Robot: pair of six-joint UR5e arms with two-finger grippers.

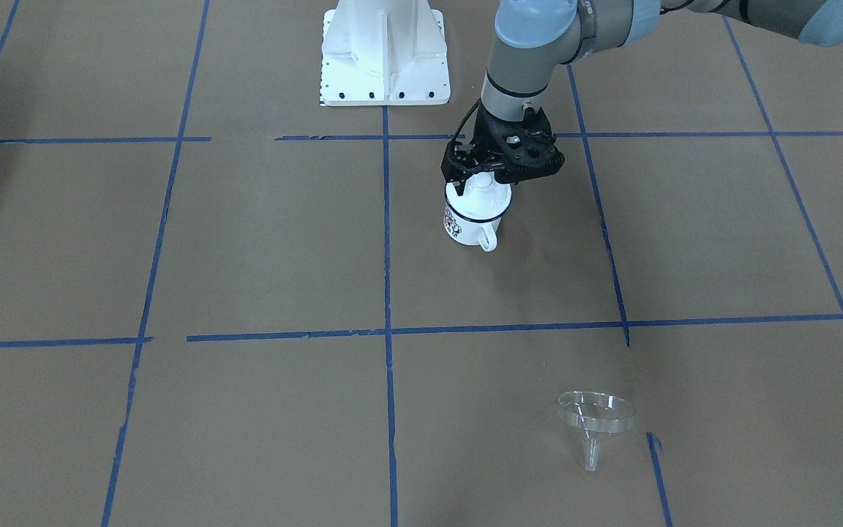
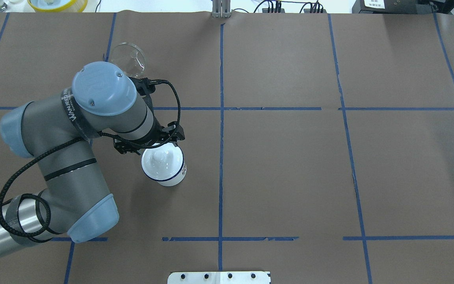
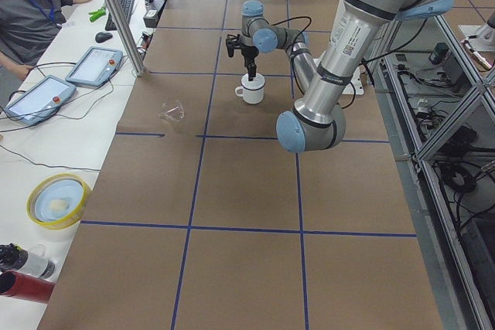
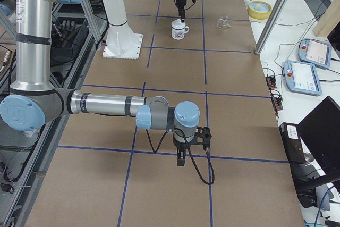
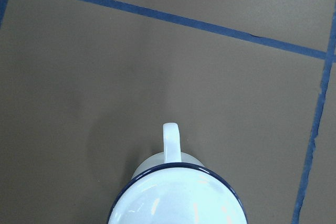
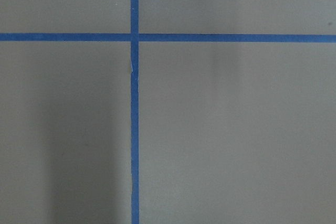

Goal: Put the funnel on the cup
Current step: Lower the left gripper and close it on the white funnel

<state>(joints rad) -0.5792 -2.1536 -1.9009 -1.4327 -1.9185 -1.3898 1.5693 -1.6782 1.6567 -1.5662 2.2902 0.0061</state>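
Observation:
The cup (image 1: pixel 471 223) is a white mug with a dark blue rim, standing upright with a round white lid (image 1: pixel 485 199) and its knob on top. It also shows in the overhead view (image 2: pixel 173 175) and the left wrist view (image 5: pixel 170 142). My left gripper (image 1: pixel 477 181) hangs just above the lid, jaws apart on either side of the knob, gripping nothing. The clear funnel (image 1: pixel 595 419) (image 2: pixel 129 59) lies tilted on the table, far from the cup. My right gripper (image 4: pixel 180 159) hovers over bare table far away; I cannot tell whether it is open or shut.
The white robot base (image 1: pixel 385 58) stands at the table's robot side. A yellow bowl (image 3: pixel 58 200), bottles (image 3: pixel 23 276), teach pendants (image 3: pixel 94 66) and an operator (image 3: pixel 31 5) are beyond the far edge. Blue tape lines grid the brown table (image 2: pixel 290 165).

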